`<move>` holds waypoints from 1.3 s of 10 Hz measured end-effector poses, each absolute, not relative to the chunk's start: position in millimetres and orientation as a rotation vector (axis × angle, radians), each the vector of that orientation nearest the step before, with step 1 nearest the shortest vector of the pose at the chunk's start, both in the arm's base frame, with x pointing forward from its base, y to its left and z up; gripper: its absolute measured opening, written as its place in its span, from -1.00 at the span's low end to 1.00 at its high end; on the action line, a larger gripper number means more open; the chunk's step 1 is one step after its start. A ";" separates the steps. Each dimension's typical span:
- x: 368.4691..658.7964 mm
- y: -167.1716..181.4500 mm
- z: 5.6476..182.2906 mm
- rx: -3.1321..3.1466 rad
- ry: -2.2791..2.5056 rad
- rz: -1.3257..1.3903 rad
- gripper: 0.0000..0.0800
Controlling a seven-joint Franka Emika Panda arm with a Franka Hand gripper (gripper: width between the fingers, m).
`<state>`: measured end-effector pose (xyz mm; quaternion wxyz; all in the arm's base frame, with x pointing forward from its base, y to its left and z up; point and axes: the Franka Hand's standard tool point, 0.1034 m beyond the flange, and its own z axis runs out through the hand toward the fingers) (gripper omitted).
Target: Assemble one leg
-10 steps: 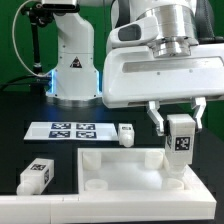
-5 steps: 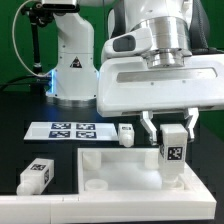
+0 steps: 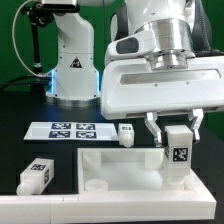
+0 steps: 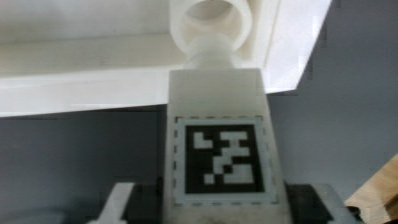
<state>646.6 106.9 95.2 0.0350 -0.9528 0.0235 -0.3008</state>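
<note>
**A:** What has moved in the last half second?

**B:** The arm has come down a little, taking the leg [image 3: 181, 152] with it.

**A:** What is hard to see from outside?

**B:** The arm's white housing [image 3: 160, 80] fills the upper right and runs out of frame. The leg's lower end sits at the corner of the panel [image 3: 115, 170] on the exterior view's right and hides that corner. I cannot tell whether it touches.

**A:** And the pose?

**B:** The wrist points down at a slant. The fingers [image 3: 156, 128] are clamped on the leg's upper part, and the leg is upright with its tag facing the camera. A spare leg [image 3: 35, 175] lies on the desk [image 3: 20, 150] at the exterior view's left. A small white block [image 3: 126, 132] sits just beside the marker board [image 3: 68, 130].

**A:** The wrist view?

**B:** The leg [image 4: 222, 120] fills the middle, and its tag is readable though the rest is soft. Only dark slivers of the fingers show on either side of it. Past its far end lies a round socket [image 4: 217, 20] of the panel, partly covered. I cannot tell whether the tip is seated.
</note>
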 end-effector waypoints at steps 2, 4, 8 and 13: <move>645.1 106.0 97.5 -2.929 0.065 -0.928 -0.28; 639.3 106.8 99.7 -2.930 0.064 -0.921 -0.28; 631.7 107.4 88.8 -2.940 0.061 -0.899 -0.28; 633.9 109.1 79.4 -2.918 0.085 -0.967 -0.28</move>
